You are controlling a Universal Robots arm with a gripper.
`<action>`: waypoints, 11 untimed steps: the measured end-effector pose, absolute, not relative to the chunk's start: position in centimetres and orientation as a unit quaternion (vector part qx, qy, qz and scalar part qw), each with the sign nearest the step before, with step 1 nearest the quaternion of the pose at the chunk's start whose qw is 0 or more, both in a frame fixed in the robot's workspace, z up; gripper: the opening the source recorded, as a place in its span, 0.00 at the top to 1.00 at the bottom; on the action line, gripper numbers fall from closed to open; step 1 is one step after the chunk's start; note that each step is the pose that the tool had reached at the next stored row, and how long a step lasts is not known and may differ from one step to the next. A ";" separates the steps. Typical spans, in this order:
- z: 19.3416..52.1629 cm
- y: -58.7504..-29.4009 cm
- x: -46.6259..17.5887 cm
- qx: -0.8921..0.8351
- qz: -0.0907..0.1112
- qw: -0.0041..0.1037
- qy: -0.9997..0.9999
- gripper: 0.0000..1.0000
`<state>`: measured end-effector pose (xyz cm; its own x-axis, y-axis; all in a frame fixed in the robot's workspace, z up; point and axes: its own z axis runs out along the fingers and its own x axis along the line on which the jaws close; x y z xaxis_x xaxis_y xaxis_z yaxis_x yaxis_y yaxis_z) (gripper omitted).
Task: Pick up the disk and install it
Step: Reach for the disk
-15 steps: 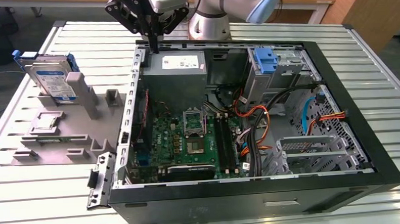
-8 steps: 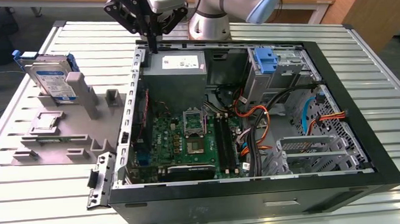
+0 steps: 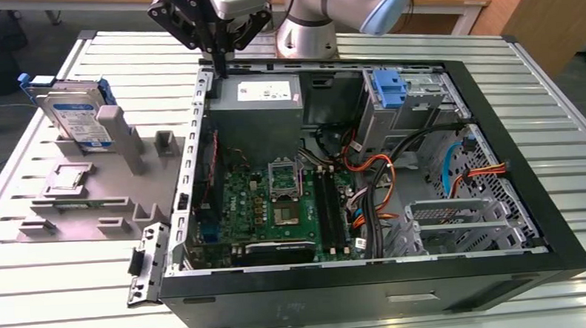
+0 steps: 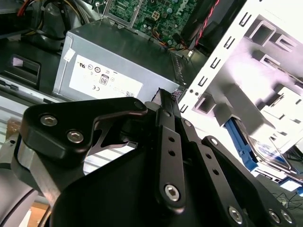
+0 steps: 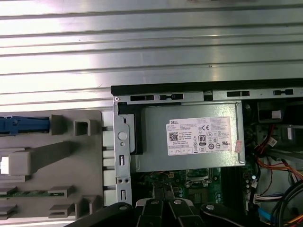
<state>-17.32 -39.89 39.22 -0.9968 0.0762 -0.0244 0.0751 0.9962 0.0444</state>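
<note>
The disk [image 3: 77, 118], a silver-grey drive with a white and blue label in a blue carrier, stands on edge in a slot of the grey holder [image 3: 87, 199] at the exterior view's left. My gripper [image 3: 220, 68] hangs above the open computer case's [image 3: 378, 286] back left corner, over the metal side wall beside the power supply [image 3: 260, 95]. Its black fingers are shut with nothing between them. In the second wrist view the shut gripper [image 4: 164, 95] points at the power supply [image 4: 109, 71], with the disk [image 4: 265, 152] off to one side. The first wrist view has the disk's blue edge [image 5: 23, 125] and the gripper [image 5: 163, 193].
The case lies open on a ribbed metal table [image 3: 527, 87]. Inside are the motherboard [image 3: 275, 202], bundled cables [image 3: 383, 182], a blue bracket [image 3: 390, 89] in a drive bay and a metal drive cage [image 3: 454, 216]. The arm's base [image 3: 307, 30] stands behind the case.
</note>
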 end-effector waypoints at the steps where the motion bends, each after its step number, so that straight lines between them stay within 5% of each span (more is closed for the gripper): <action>1: 39.2 -39.9 -17.4 0.038 0.022 0.013 0.999 0.90; 11: 39.2 -39.9 -17.7 0.038 0.022 0.013 0.999 0.90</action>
<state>-17.71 -39.89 39.21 -0.9968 0.0762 -0.0245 0.0751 0.9962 0.0444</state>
